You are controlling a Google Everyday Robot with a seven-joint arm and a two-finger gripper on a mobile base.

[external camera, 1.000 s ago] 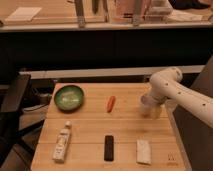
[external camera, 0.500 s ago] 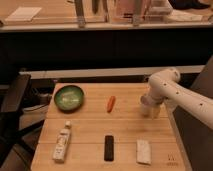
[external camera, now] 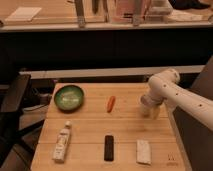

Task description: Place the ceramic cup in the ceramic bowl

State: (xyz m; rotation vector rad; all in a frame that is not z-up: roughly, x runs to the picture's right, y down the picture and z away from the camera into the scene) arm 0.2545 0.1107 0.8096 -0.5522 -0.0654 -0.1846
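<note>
Now | gripper right of the carrot, low over the right side of the wooden table, jaws spread wide, no grip to be seen | ceramic cup right of the carrot, at the gripper's tips, contact unclear | ceramic bowl left of the carrot, well apart from the cup

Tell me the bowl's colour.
The ceramic bowl is green, darker-rimmed, in the camera view; the gripper is at the ceramic cup, far right.
</note>
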